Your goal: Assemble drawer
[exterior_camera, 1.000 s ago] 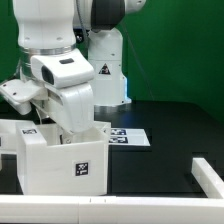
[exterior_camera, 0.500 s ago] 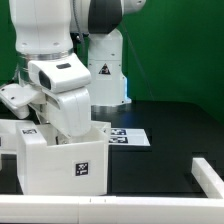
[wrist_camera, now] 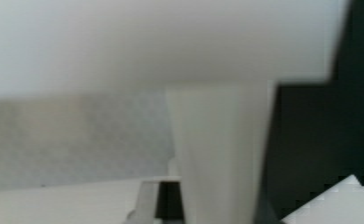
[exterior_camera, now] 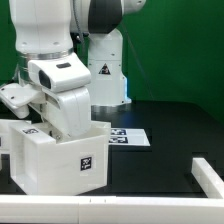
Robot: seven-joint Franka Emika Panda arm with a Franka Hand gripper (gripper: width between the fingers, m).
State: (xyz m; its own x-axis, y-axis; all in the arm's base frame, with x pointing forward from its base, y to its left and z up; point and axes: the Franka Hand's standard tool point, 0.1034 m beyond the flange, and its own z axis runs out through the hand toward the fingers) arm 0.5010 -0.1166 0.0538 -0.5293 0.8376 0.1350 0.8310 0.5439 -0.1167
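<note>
The tall white drawer casing (exterior_camera: pixel 55 165), with a black-and-white tag on its front, stands on the black table at the exterior view's left. It now sits slightly turned. My gripper (exterior_camera: pixel 80 128) reaches down over its top back edge, and its fingertips are hidden behind the casing wall. In the wrist view a white casing wall (wrist_camera: pixel 223 140) runs up the middle, very close and blurred, and the jaws appear shut on it. A second tagged white part (exterior_camera: pixel 28 130) shows just behind the casing at the left.
The marker board (exterior_camera: pixel 128 137) lies flat on the table behind the casing. A white tray part (exterior_camera: pixel 208 172) sits at the exterior view's right edge. A white rail (exterior_camera: pixel 110 211) runs along the front edge. The robot base (exterior_camera: pixel 108 70) stands at the back.
The casing has turned and shifted slightly with the gripper; its tagged front face now points more to the exterior view's right. The arm has barely moved.
</note>
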